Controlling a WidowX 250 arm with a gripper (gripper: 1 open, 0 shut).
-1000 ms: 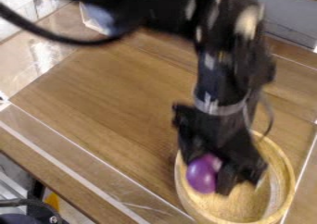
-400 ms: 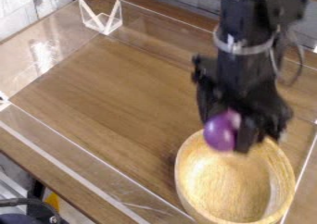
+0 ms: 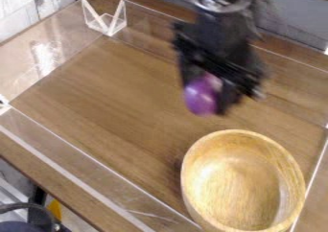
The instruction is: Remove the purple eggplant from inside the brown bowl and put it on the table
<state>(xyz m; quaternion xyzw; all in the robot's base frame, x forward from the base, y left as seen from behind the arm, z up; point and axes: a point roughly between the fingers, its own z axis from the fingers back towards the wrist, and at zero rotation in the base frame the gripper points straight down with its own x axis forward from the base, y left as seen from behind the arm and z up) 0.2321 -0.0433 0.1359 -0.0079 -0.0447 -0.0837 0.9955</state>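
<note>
The purple eggplant (image 3: 201,95) hangs in the air above the table (image 3: 103,102), clamped between the black fingers of my gripper (image 3: 205,90), which points straight down and is blurred by motion. The gripper is shut on the eggplant, up and to the left of the brown bowl (image 3: 245,190). That bowl sits at the lower right with nothing inside it.
Clear acrylic walls (image 3: 77,169) edge the table on the near and left sides. A small clear acrylic stand (image 3: 103,15) sits at the far left corner. Bare wood lies left of the gripper.
The gripper lifted the eggplant out of the bowl and carried it up and to the left, over the tabletop. The bowl is now without the eggplant.
</note>
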